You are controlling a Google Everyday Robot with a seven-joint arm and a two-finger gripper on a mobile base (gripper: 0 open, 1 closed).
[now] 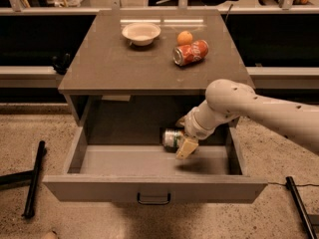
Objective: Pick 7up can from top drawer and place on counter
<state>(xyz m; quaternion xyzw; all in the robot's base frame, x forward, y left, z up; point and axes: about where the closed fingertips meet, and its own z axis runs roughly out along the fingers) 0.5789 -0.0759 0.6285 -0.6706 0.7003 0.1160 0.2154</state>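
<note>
The 7up can (171,137) lies on its side in the open top drawer (149,188), toward the back and right of the middle. It is silvery with a green label, and its metal end faces left. My gripper (185,141) reaches down into the drawer from the right and sits at the can's right end, covering part of it. The white arm (249,106) crosses over the drawer's right side. The counter (114,66) is the cabinet's flat grey-brown top.
On the counter stand a white bowl (141,33), an orange (185,37) and an orange-red soda can (190,53) lying on its side. A black metal leg (34,178) lies on the floor at the left and another (299,203) at the right.
</note>
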